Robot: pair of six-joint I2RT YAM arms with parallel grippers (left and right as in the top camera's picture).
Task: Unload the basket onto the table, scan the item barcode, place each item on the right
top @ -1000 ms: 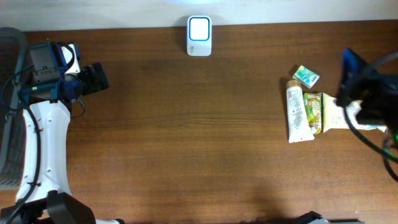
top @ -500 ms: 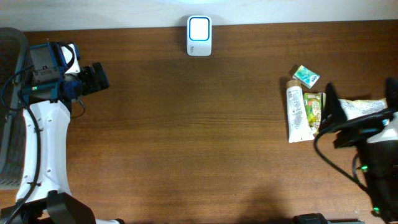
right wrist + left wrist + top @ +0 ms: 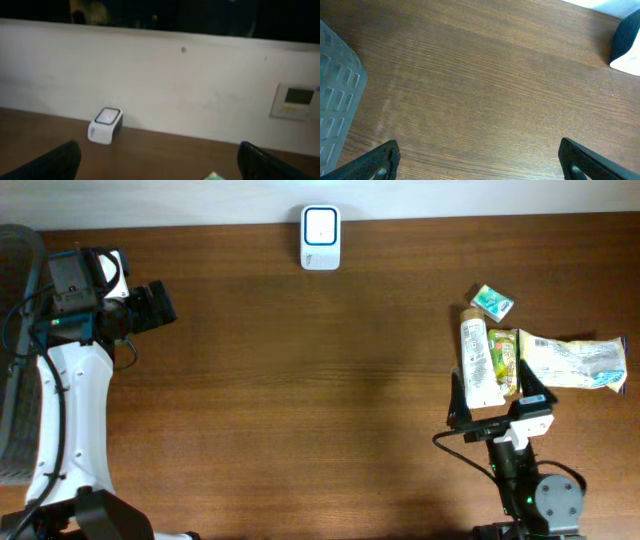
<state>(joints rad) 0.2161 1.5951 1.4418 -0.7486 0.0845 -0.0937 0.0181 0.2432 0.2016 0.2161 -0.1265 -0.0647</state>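
Note:
The white scanner [image 3: 321, 238] with a lit blue-rimmed window stands at the table's far edge; in the right wrist view the scanner [image 3: 105, 125] is small and far left. The items lie at the right: a small green box [image 3: 492, 302], a white tube [image 3: 478, 355], a green-yellow packet [image 3: 505, 358] and a pale bag [image 3: 572, 362]. My right gripper [image 3: 497, 396] hovers open at the near end of the tube and packet, pointing toward the far wall, holding nothing. The green box's tip [image 3: 214, 176] peeks in at the right wrist view's bottom. My left gripper [image 3: 165, 304] is open and empty at the far left.
A grey ribbed basket [image 3: 15, 360] sits on the table's left side, and the basket [image 3: 337, 100] shows beside the left fingers. A pale wall with a small control panel [image 3: 295, 100] rises behind the table. Bare wood lies under the left gripper [image 3: 485, 167].
My right arm has swung from the table's right edge round to the front, now behind the tube and packet, uncovering the pale bag. The left arm has not moved.

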